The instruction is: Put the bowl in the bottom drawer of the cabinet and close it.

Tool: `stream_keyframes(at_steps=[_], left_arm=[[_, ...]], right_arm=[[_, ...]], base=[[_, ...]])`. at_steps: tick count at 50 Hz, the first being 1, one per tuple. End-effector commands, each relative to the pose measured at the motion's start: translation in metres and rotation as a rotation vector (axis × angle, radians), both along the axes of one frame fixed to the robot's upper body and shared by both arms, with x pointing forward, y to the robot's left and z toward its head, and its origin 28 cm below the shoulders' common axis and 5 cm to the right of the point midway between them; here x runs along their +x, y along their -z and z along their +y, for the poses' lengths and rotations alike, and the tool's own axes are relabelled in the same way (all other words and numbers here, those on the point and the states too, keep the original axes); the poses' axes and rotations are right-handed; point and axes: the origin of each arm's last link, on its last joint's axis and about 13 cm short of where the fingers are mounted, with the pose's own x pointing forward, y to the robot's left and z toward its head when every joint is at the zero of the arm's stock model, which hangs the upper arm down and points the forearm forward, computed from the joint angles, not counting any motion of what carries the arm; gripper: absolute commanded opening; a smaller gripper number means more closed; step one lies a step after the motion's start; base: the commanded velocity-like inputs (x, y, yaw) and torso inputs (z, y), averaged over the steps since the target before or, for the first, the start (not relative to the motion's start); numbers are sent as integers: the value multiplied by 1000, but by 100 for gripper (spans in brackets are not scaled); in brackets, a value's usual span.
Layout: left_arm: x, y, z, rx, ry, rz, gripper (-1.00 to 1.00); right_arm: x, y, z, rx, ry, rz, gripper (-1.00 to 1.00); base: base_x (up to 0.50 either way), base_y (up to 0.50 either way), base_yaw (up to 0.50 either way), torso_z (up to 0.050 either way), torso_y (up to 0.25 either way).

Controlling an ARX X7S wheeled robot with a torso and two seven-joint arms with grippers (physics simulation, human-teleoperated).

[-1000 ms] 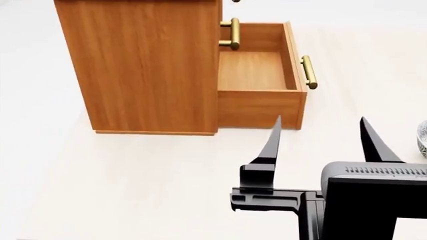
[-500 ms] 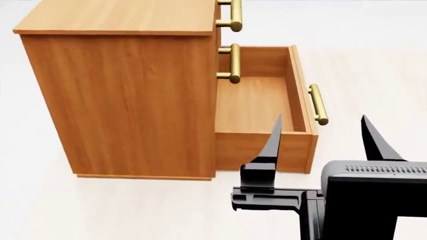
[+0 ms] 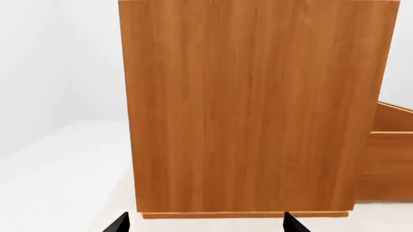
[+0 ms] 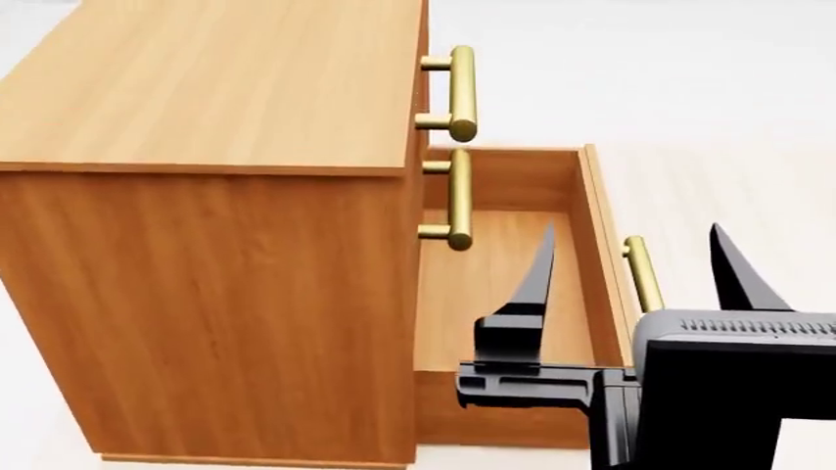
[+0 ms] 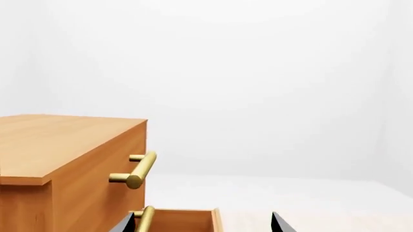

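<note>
- We note the cabinet (image 4: 222, 284) filling the left half of the head view, its top and one plain side panel facing us.
- The bottom drawer (image 4: 503, 294) stands pulled out toward 3 o'clock from the cabinet; its wooden floor is bare.
- Its brass handle (image 4: 641, 274) runs along the outer face of the drawer front, partly hidden behind the right gripper.
- The two upper drawers sit pushed in; the top handle (image 4: 460, 93) lies at 12 o'clock from the middle handle (image 4: 456, 199), which overhangs the open drawer.
- We find the right gripper (image 4: 633, 269) at the lower right of the head view, its two black fingers spread wide with nothing between them; one finger (image 4: 535, 274) shows over the drawer's interior, the other beyond the drawer front.
- In the right wrist view only the finger tips show at the frame edge, apart, with the top handle (image 5: 137, 170) ahead of them.
- In the left wrist view the left gripper (image 3: 205, 224) faces the cabinet's plain side panel (image 3: 252, 106); its two tips stand wide apart and hold nothing.
- The bowl appears in none of the three views; we cannot place it.
</note>
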Motion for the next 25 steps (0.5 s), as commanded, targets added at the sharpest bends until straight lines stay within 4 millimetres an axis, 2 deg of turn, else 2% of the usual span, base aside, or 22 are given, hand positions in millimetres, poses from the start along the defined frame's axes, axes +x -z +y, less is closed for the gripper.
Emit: stream_keyframes(at_steps=[1,21,25], left_arm=[[0,0,0,-1,0,0,100],[0,0,0,-2,0,-1,100],[0,0,0,-3,1,0,100]], right_arm=[[1,3,1,1,-3,6,100],[4,7,0,4,12,21,100],[6,11,-1,-11,13,38,100]], base=[[398,0,0,0,0],[405,0,0,0,0],[56,0,0,0,0]])
